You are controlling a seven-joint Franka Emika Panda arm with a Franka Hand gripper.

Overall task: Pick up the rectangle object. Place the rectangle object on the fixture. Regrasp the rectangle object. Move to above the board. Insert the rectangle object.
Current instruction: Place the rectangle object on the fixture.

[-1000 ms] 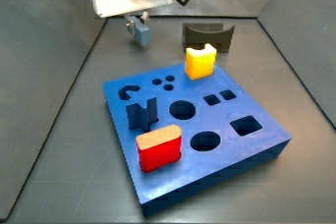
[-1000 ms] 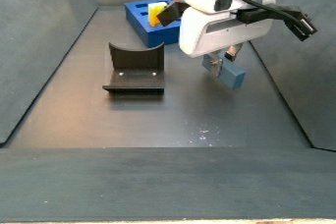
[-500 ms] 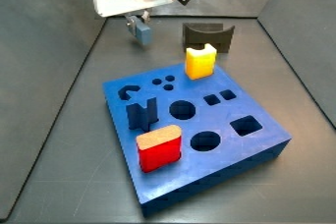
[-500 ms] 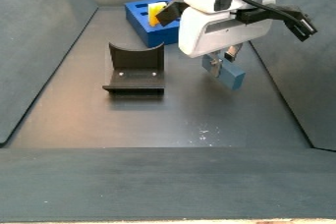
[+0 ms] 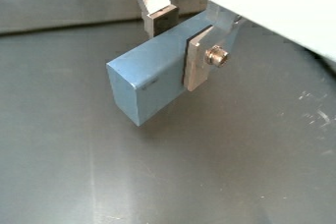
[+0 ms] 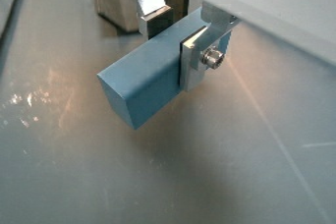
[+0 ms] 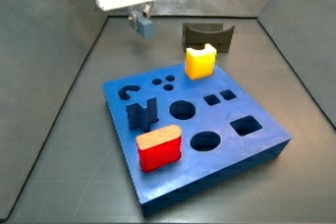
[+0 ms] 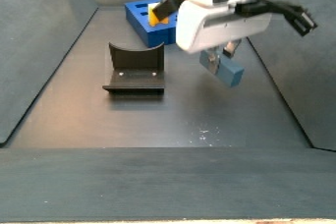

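My gripper is shut on the rectangle object, a pale grey-blue block, and holds it above the dark floor, behind the board's far left corner. In both wrist views the silver fingers clamp the block across its thin faces, close to the middle, and both ends jut out past the fingers. The same grip shows on the block in the gripper. The fixture stands bare behind the bright-blue board. From the side, the block hangs in the gripper right of the fixture.
On the board stand a yellow block, a red block and a dark navy upright piece. Sloping grey walls enclose the floor on both sides. The board lies at the far end in a side view.
The gripper has risen a little with the rectangle object still held in it. Nothing else has moved.
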